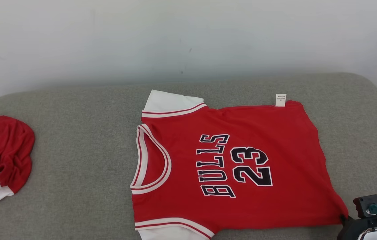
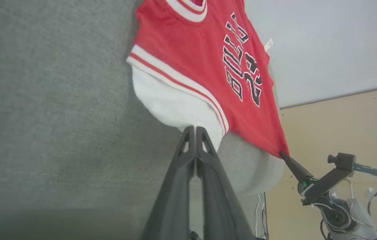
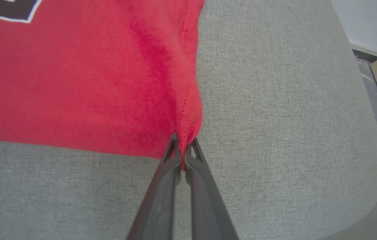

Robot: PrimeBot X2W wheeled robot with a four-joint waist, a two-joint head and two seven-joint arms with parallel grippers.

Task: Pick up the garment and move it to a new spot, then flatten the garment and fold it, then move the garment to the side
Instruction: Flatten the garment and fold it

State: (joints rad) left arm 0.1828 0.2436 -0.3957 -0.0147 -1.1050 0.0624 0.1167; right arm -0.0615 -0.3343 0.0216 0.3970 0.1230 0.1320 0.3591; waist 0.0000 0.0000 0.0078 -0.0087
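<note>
The garment (image 1: 241, 160) is a red jersey with white sleeves and dark "BULLS 23" lettering, lying spread flat on the grey cushion (image 1: 75, 150), neck to the left. My right gripper (image 3: 183, 143) is shut on the garment's (image 3: 75, 83) near hem corner, with red fabric pinched between the fingers. In the head view that gripper (image 1: 342, 218) sits at the lower right corner of the jersey. My left gripper (image 2: 195, 128) is shut, its tips lying over the edge of the near white sleeve (image 2: 171, 103). I cannot tell whether fabric is pinched there. The right gripper (image 2: 281, 154) pulls its corner to a point.
A second red and white garment (image 1: 1, 160) lies crumpled at the cushion's far left. A white wall (image 1: 188, 40) runs behind the cushion. The cushion's rounded right edge (image 3: 358, 116) drops off to the beige floor (image 2: 341, 126).
</note>
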